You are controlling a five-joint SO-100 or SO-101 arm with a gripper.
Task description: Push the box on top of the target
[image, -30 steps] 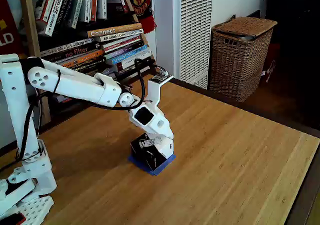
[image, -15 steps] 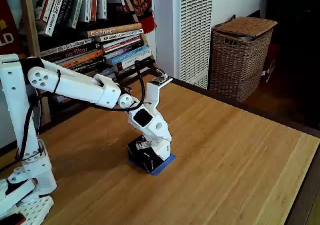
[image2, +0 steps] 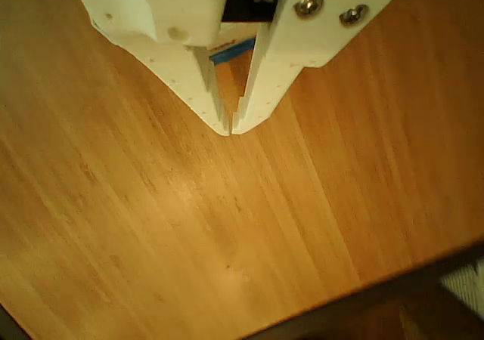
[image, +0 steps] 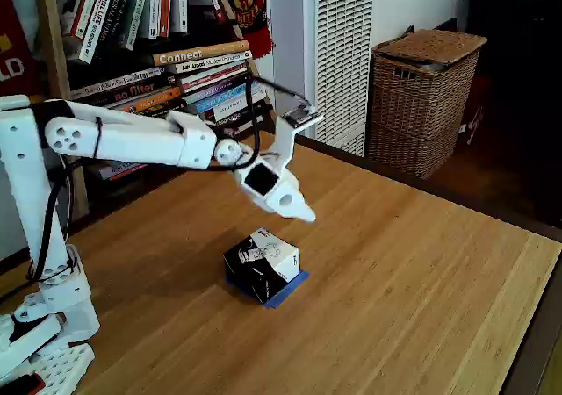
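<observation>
- Box (image: 262, 263) sits on the table (image: 413, 272), over the target (image: 290, 287), whose blue tape peeks out along the box's near-right edge in the fixed view; the rest of the outline is hidden beneath it.
- Gripper (image: 305, 215) hangs in the air above and a little behind the box, clear of it, with nothing held.
- Fingers are pressed together to a point in the other view (image2: 230, 128), tips touching over bare wood.
- Coverage looks nearly done; the blue showing on one side suggests the box may sit slightly off toward the arm's side or be a bit rotated, though that strip could simply be tape wider than the box.
- If a correction is wanted, keep the fingers together as a blunt pusher, come down behind the box's far-left face, and nudge low on the side so it slides rather than tips.
- Push in short strokes, square to the face, to avoid spinning it.
- Otherwise, lifting away straight up avoids knocking it off.
</observation>
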